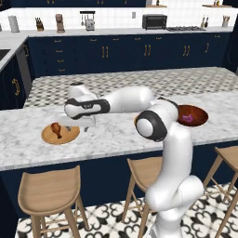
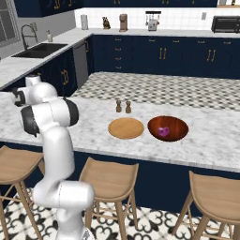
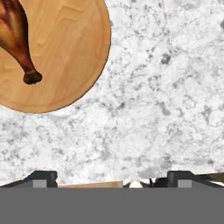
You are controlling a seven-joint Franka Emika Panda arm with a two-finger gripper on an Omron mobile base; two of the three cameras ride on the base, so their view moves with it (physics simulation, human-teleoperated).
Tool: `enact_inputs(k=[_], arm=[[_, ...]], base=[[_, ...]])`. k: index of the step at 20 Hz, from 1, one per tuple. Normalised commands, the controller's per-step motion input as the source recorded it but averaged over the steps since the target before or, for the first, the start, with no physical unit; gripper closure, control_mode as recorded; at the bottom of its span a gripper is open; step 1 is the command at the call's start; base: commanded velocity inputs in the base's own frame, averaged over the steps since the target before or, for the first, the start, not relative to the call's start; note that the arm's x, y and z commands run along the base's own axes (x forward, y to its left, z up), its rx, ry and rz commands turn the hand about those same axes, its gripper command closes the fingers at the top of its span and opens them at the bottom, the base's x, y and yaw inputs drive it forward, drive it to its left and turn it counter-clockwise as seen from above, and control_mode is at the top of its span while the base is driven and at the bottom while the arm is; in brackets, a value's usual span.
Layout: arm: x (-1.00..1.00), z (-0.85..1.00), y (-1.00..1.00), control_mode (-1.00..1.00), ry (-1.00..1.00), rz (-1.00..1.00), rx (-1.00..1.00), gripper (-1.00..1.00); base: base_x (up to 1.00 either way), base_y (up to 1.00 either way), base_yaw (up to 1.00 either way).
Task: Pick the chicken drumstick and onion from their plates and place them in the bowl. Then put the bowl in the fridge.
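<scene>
Golden-brown against tan wood, the chicken drumstick point(image 3: 15, 39) lies on its plate point(image 3: 70, 52), off to the upper left of the gripper point(image 3: 111, 178) in the hand view. Its long axis runs slantwise there, with the thin bone end pointing nearer the fingertips point(image 3: 41, 178) and the meaty end farther off, cut by the frame edge. Those fingertips stand wide apart with nothing between them, over bare marble counter point(image 3: 166, 96) just beside the plate's rim. The left base view shows the gripper point(image 1: 74, 126) just above the counter beside the drumstick point(image 1: 57, 128). The onion point(image 2: 163, 131) already sits in the bowl point(image 2: 168, 128), well away. The next move probably calls for shifting sideways over the drumstick and turning to close across its axis.
</scene>
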Motion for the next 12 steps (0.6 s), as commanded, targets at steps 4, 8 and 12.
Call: enact_inputs(k=[4, 8, 12], arm=[[0.11, -0.01, 0.65, -1.00, -0.05, 0.03, 0.00, -1.00], [0.26, -0.13, 0.45, -1.00, 0.00, 0.09, 0.01, -1.00], [0.50, -0.38, 0.32, -1.00, 0.00, 0.10, 0.01, -1.00]], base=[[0.00, 0.00, 0.00], [0.00, 0.00, 0.00], [0.00, 0.00, 0.00]])
